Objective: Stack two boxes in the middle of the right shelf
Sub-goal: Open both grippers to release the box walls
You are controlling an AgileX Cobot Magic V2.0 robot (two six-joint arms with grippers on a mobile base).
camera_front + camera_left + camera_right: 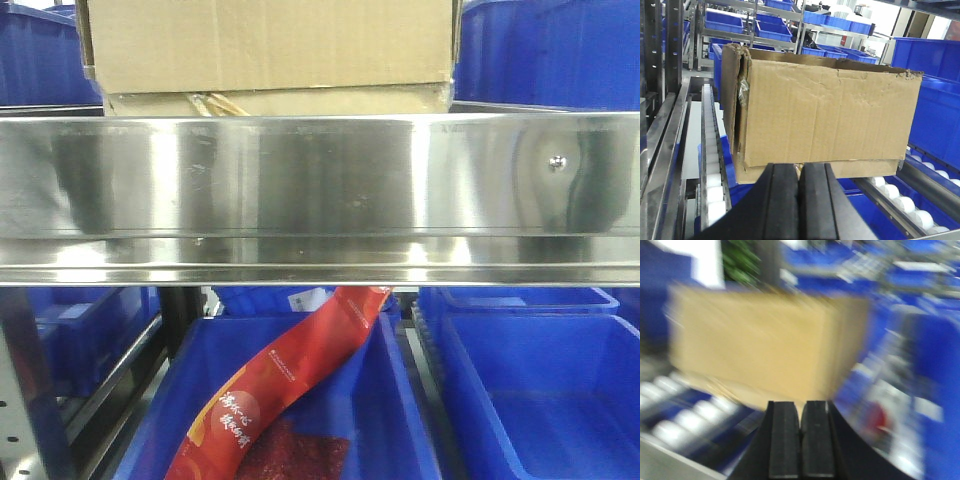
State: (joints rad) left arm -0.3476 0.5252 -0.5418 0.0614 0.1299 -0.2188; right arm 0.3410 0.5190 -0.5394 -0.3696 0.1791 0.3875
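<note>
**Cardboard box on the roller shelf, both grippers closed and empty**

While a broad band of polished steel shelf rail (320,195) fills the middle of the front view, it hides most of what lies behind it; only the lower part of the brown corrugated cardboard box (268,50) shows above its edge. Below the rail sit blue plastic bins (540,400), and a long red printed packet (290,385) leans diagonally out of the nearer one.

In the left wrist view the same box (825,120) rests on a track of white rollers (710,165), with blue bins stacked close beside it on the right. Its long axis runs left to right across the view, one narrow end turned toward the left. A second flat cardboard layer shows under its base; whether that is another box cannot be told.

The left gripper (799,200) hangs just before the box, its black fingers pressed together on nothing. The right gripper (801,440) likewise has its fingers together and empty. That view is heavily blurred, so the box (765,345) there is only a tan block.
</note>
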